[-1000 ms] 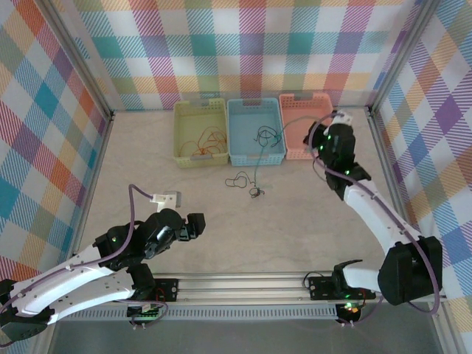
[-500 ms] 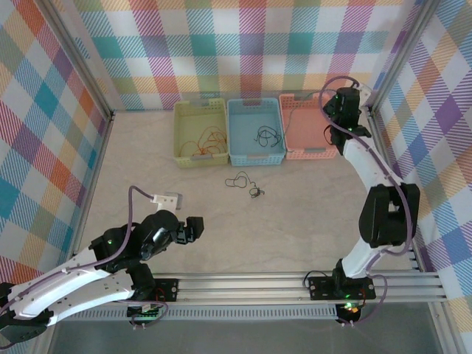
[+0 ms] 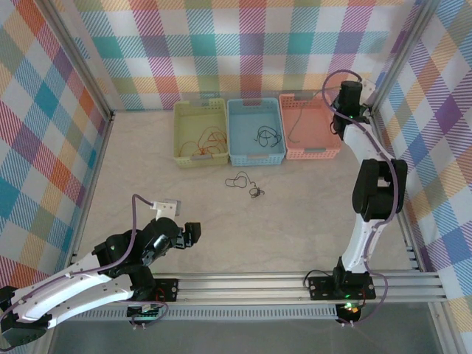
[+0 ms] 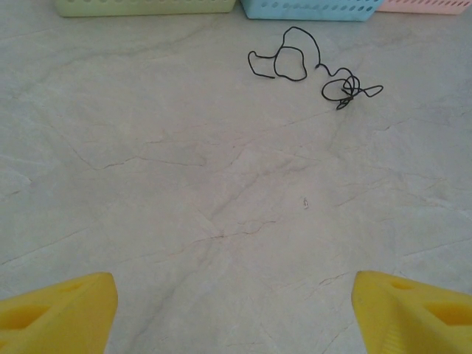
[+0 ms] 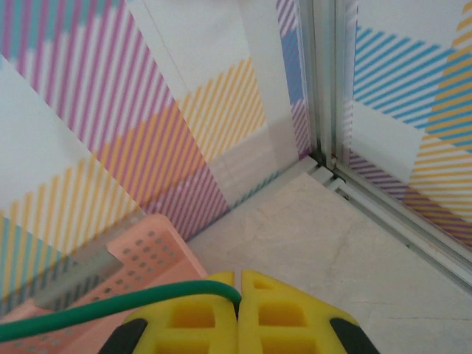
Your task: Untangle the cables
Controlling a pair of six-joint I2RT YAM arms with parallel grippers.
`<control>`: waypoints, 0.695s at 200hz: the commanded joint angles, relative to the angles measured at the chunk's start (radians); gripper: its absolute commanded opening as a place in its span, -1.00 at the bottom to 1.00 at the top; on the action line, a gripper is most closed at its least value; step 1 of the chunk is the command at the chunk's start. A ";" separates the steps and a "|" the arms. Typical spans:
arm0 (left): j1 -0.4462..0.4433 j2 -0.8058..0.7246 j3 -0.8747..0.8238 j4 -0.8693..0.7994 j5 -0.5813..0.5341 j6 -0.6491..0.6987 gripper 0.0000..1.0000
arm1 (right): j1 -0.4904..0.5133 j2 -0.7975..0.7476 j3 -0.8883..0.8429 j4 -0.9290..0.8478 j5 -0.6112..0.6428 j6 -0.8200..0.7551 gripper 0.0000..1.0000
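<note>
Green cable (image 5: 110, 306) we pinched in the right gripper (image 5: 238, 295), pink basket (image 5: 140, 258) below it; next, we judged, lower and release. Left gripper (image 4: 232, 299) spread.

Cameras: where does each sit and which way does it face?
Top external: above and behind the robot, looking down on table, baskets, left arm and right arm.
Left wrist: low over the table, facing the baskets; open left gripper's yellow fingers at the bottom corners.
Right wrist: raised near the far right corner, facing the wall; right gripper shut on a green cable, pink basket below.
Shared: top and left wrist both show the black cable before the blue basket.
</note>
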 commanded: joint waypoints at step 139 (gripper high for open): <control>0.009 -0.025 -0.002 0.053 0.005 0.033 0.67 | 0.002 0.262 0.209 -0.036 -0.261 -0.116 -0.29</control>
